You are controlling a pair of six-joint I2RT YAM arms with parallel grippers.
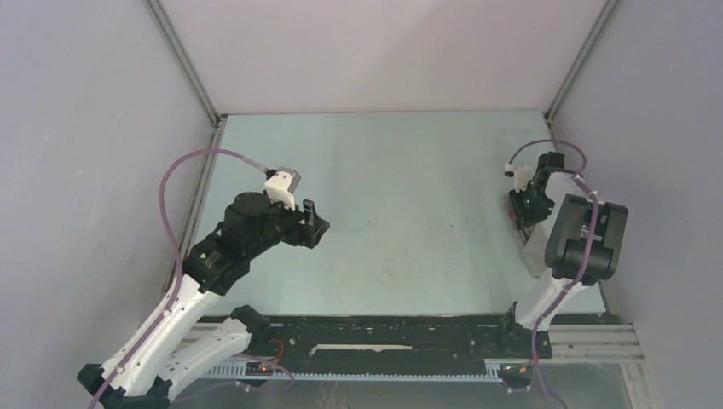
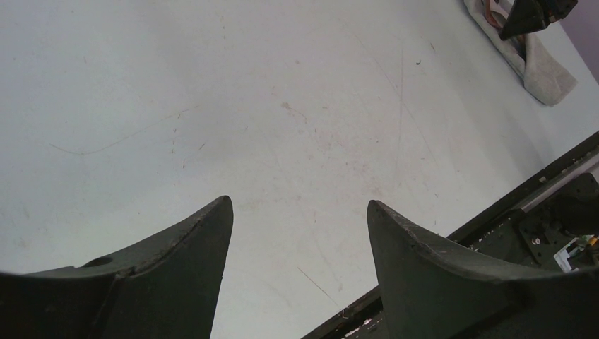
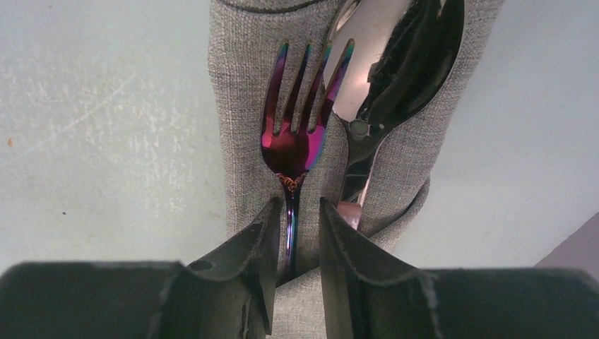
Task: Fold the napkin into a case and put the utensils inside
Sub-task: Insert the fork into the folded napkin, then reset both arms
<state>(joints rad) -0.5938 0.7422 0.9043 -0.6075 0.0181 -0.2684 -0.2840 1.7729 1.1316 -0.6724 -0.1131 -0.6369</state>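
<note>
We note a grey woven cloth case (image 3: 244, 106) on the pale counter (image 3: 106, 106), iridescent metal fork (image 3: 293, 141) and shiny metal spoon (image 3: 360, 63) tucked inside, right end effector (image 3: 300, 203) slightly parted astride the fork's handle, left end effector (image 2: 298, 201) spread wide above the counter

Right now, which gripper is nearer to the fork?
The right. The right gripper sits above the fork, its fingers either side of the handle on the case. The left gripper hangs over the table, far across from it.

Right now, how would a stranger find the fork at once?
Look at the table's right edge, where the grey case lies under the right gripper. In it, the fork is the piece with four tines and a purple rainbow sheen; the spoon beside it is plain silver.
</note>
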